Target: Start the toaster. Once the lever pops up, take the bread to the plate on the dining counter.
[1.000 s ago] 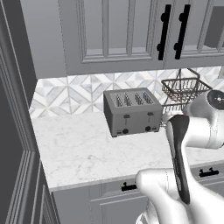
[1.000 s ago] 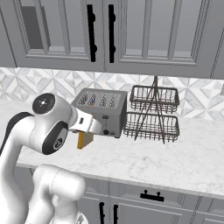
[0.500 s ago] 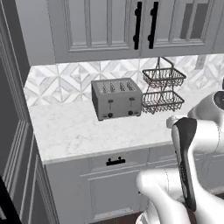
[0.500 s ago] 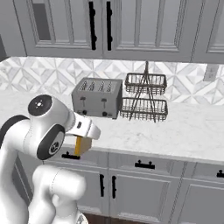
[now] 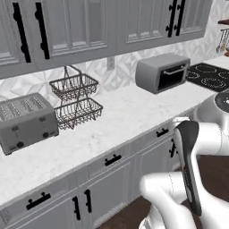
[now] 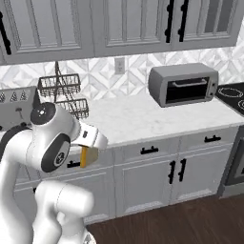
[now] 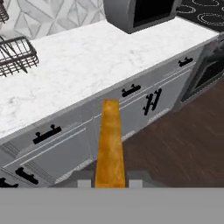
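Pincer (image 7: 110,181) clamped on bread (image 7: 109,144), slice edge-on betw. the tips, held out in front of the counter (image 5: 134,116) over the lower cabinets. Toaster (image 5: 27,121) sits on counter's far left end, just beside wire rack (image 5: 76,100); toaster oven (image 5: 163,73) at other end.

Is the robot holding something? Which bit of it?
Yes. The hand holds the bread, pinched by one edge, with the rest of the slice sticking out ahead.
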Available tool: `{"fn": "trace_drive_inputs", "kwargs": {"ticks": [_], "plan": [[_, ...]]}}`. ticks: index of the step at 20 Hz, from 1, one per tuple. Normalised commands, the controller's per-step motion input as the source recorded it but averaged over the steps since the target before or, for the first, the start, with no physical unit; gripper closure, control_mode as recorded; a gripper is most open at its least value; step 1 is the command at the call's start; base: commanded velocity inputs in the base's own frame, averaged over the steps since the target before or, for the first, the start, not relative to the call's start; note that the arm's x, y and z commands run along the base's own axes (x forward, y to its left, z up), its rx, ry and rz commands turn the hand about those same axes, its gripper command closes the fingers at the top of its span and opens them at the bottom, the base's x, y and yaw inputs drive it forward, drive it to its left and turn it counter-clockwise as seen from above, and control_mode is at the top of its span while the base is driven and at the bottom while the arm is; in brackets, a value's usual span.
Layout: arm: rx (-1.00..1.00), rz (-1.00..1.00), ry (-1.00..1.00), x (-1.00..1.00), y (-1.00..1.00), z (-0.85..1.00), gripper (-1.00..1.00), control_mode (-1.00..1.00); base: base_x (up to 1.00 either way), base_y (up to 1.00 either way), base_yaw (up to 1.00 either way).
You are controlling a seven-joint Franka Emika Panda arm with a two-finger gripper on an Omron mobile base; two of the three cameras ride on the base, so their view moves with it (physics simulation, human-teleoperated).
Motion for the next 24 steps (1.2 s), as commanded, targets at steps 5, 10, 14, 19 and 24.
{"fn": "trace_drive_inputs", "kwargs": {"ticks": [5, 10, 14, 19, 24], "plan": [[0.00, 0.00, 0.00, 0.00, 0.00, 0.00, 1.00, 1.00, 0.00, -0.90, -0.68], [0.00, 0.00, 0.00, 0.00, 0.00, 0.00, 1.00, 1.00, 0.16, -0.91, -0.58], [0.00, 0.00, 0.00, 0.00, 0.00, 0.00, 1.00, 1.00, 0.45, -0.91, -0.48], [0.00, 0.00, 0.00, 0.00, 0.00, 0.00, 1.00, 1.00, 0.79, -0.87, -0.38], [0.00, 0.00, 0.00, 0.00, 0.00, 0.00, 1.00, 1.00, 1.00, -0.64, -0.26]]}}
